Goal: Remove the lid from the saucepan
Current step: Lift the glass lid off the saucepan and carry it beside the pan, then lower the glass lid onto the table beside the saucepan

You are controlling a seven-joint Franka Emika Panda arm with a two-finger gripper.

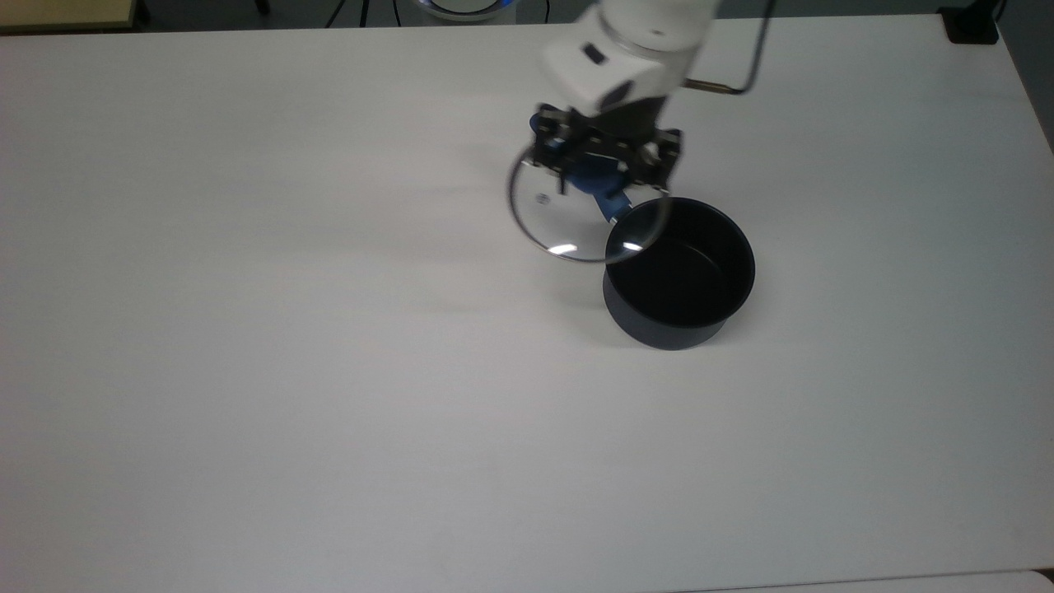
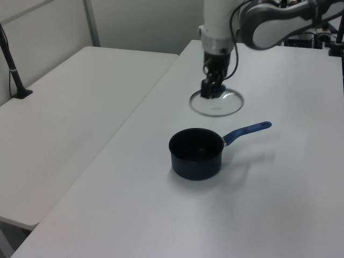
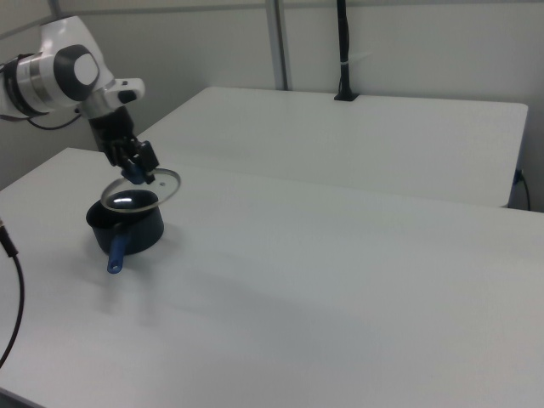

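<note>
Top view: the glass lid (image 1: pixel 576 216) is held in the air by its blue centre knob, on which the jaws of the gripper (image 1: pixel 607 161) are clamped. The disc hangs above the long blue handle (image 2: pixel 247 131) of the saucepan (image 1: pixel 679 276), its rim overlapping the pot's edge on the top view's left. In the left view the lid (image 2: pixel 216 102) is seen clear of the open pot (image 2: pixel 196 153), raised and well behind it; in the right view the lid (image 3: pixel 141 189) floats just above the saucepan (image 3: pixel 127 228), which stands uncovered on the white table (image 1: pixel 288 371) with its black inside exposed.

The lid is judged to be off already, so only the carrying and setting down are thought to remain. For that step to be done well, the disc is best kept level so that it does not swing on the knob, and moved sideways past the handle before any descent is begun, so that the metal rim is not knocked against handle or pot. A bare stretch of table is to be chosen, the lid lowered until its rim rests flat, and the grip released only then.
</note>
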